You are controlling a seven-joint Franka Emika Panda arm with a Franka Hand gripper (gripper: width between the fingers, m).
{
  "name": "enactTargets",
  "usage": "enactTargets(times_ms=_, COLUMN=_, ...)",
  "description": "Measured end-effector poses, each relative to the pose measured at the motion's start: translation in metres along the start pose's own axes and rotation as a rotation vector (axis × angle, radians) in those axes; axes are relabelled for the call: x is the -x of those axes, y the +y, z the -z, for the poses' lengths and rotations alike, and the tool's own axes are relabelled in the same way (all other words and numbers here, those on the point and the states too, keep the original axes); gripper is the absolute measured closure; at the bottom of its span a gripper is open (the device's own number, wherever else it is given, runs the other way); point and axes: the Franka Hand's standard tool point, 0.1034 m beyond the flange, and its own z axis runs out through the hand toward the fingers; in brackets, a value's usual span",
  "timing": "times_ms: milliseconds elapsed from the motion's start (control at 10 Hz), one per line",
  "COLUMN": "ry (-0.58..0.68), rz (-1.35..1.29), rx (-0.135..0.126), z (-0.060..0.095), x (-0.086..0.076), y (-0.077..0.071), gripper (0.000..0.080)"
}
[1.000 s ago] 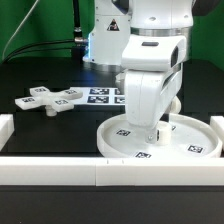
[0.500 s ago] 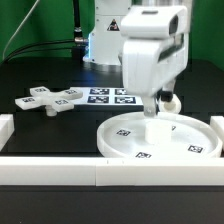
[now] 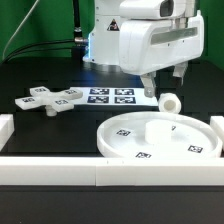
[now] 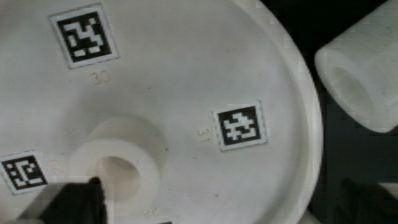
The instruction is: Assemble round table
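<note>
The large rimmed round disc [image 3: 160,140] lies flat on the black table near the front bar, its raised centre hub [image 4: 116,175] facing up. In the wrist view it fills most of the picture with several square tags on it. The short thick cylinder leg [image 3: 170,102] lies on the table just behind the disc and also shows in the wrist view [image 4: 365,85]. On the exterior view's left rests the cross-shaped base [image 3: 48,99]. My gripper [image 3: 165,82] hangs well above the disc, open, with nothing between its fingers.
The marker board [image 3: 110,96] lies flat behind the disc, between the base and the leg. A long white border bar [image 3: 100,172] runs along the front and another [image 3: 5,125] stands at the exterior view's left. The robot's white base [image 3: 100,45] is at the back.
My gripper has lifted up and sideways off the disc's centre, its fingers spreading wider on the way. The disc stays where it lay.
</note>
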Motion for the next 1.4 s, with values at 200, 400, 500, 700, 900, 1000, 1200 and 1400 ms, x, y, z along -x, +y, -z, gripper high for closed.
enactTargets(times_ms=200, ry=0.0, rz=-0.066, rx=-0.002, z=0.0, x=0.0, y=-0.001, gripper=0.0151)
enactTargets(times_ms=400, ry=0.011, rz=-0.363, rx=-0.005, z=-0.003, x=0.005, y=-0.009, gripper=0.0151)
enactTargets(times_ms=500, ry=0.004, rz=-0.529, rx=-0.015, z=-0.006, x=0.008, y=-0.017, gripper=0.0151)
enactTargets(times_ms=700, ry=0.015, rz=-0.764, rx=-0.029, z=-0.016, x=0.008, y=-0.032, gripper=0.0151)
enactTargets(times_ms=900, ry=0.018, rz=-0.848, rx=-0.045, z=-0.015, x=0.006, y=-0.033, gripper=0.0151)
enactTargets(times_ms=1000, ry=0.019, rz=-0.919, rx=-0.054, z=-0.015, x=0.005, y=-0.035, gripper=0.0151)
enactTargets(times_ms=1200, ry=0.012, rz=-1.086, rx=-0.075, z=-0.017, x=0.009, y=-0.034, gripper=0.0151)
enactTargets(times_ms=1400, ry=-0.012, rz=-1.078, rx=-0.084, z=-0.018, x=0.012, y=-0.036, gripper=0.0151)
